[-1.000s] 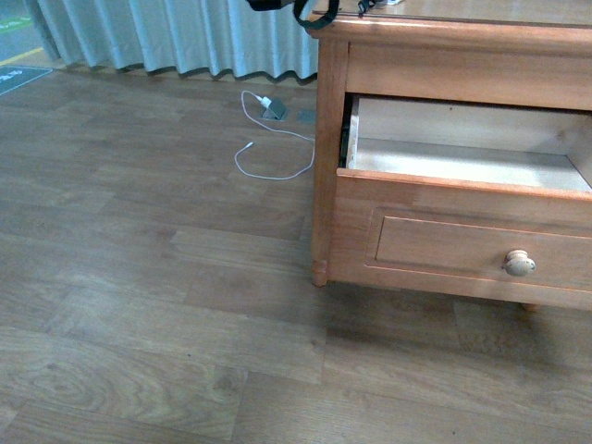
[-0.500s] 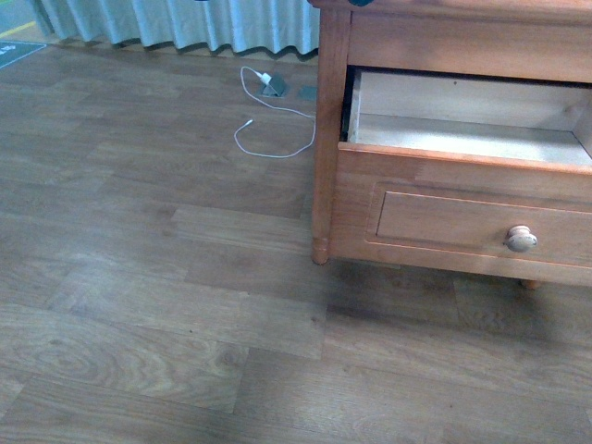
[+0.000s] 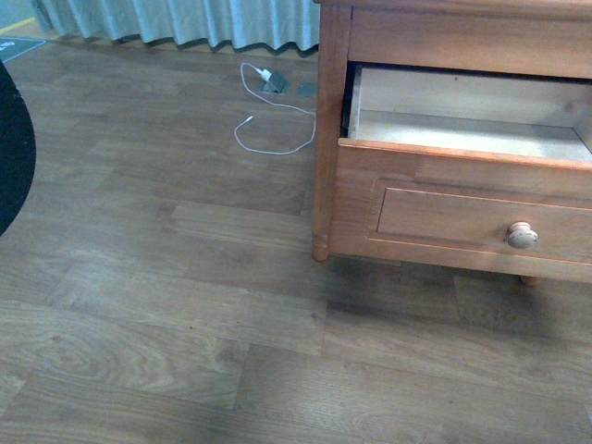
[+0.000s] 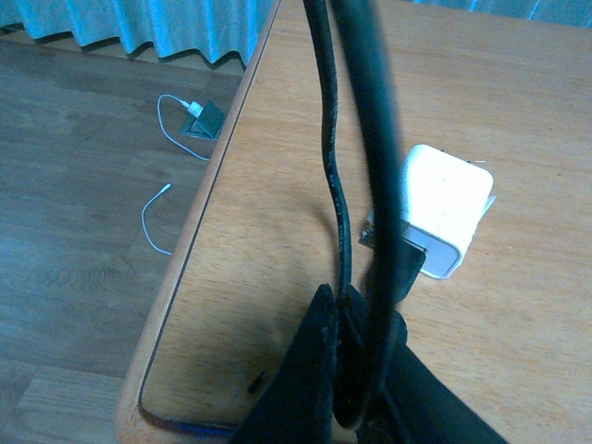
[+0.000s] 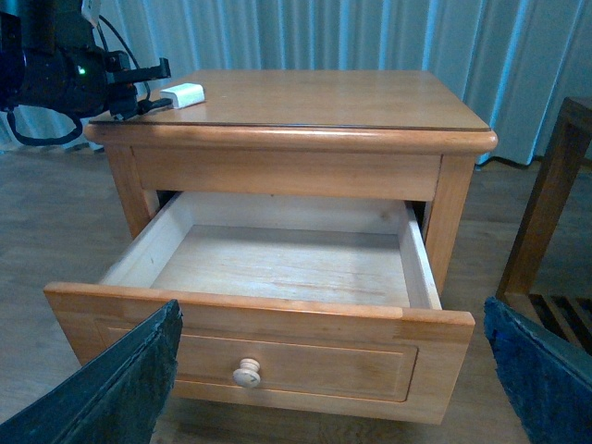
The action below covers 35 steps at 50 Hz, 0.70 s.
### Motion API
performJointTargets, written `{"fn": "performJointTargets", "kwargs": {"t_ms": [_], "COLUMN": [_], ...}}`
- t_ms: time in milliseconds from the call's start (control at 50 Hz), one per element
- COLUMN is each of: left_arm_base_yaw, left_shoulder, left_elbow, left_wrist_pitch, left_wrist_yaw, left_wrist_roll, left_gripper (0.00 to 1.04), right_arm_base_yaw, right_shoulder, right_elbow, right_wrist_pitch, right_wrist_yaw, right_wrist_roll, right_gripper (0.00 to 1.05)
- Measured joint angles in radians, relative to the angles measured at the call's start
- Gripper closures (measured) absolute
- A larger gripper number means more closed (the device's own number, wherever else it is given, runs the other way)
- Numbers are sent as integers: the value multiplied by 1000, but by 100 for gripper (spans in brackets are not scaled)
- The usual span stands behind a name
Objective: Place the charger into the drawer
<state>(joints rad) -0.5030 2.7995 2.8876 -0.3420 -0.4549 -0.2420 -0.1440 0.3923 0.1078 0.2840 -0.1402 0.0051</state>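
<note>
The charger's white cube [image 4: 442, 208] lies on the cabinet top [image 4: 277, 240], with its black cable [image 4: 333, 185] looping up toward the camera. My left gripper [image 4: 342, 319] is shut on that black cable, just above the cabinet top near its corner. In the right wrist view the charger [image 5: 182, 93] sits at the cabinet top's far left corner, with the left arm [image 5: 55, 65] beside it. The drawer [image 5: 277, 268] stands pulled open, its pale inside bare, its knob [image 5: 246, 373] facing me. My right gripper [image 5: 333, 370] is open and empty in front of the drawer. The drawer also shows in the front view [image 3: 462, 139].
A thin white cable with a small plug [image 3: 268, 120] lies on the wooden floor by the curtain [image 3: 185, 18]. It also shows in the left wrist view [image 4: 171, 157]. A wooden frame [image 5: 555, 203] stands to the right of the cabinet.
The front view has shifted a little downward, so the cabinet top and the black cable loop above it have left the picture. A dark rounded shape has come in at the left edge.
</note>
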Motion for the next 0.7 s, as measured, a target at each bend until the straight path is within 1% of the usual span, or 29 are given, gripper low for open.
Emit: {"fn": "performJointTargets", "kwargs": {"t_ms": [40,180,300,320,400,580,660,700], "left_arm_base_yaw": [1,3,3,3,1,-18,-45,-58], "left_shoulder": [0,-7,-201,-219,-378,-689,-833,-871], "left_elbow": [0,-5,-341,-370,-586,-953,-1152,-1212], "left_wrist_pitch": [-2,-9,200,214,307,418,451,459], "left_wrist_yaw": [2,16,57,60,79,127,171,188], "left_wrist_roll": [-6,-20,-27,-29,-32,-47,-61,-71], "left_gripper": [100,101,101,101,101,101,101,101], "right_arm_base_yaw": [0,0,0,0,0,0,0,0], "right_shoulder": [0,0,0,0,0,0,0,0], "right_elbow": [0,0,0,0,0,0,0,0], "right_wrist_pitch": [0,0,0,0,0,0,0,0], "right_wrist_yaw": [0,0,0,0,0,0,0,0], "right_wrist_roll": [0,0,0,0,0,0,0,0], "right_gripper": [8,8,8,8,8,8,8,8]}}
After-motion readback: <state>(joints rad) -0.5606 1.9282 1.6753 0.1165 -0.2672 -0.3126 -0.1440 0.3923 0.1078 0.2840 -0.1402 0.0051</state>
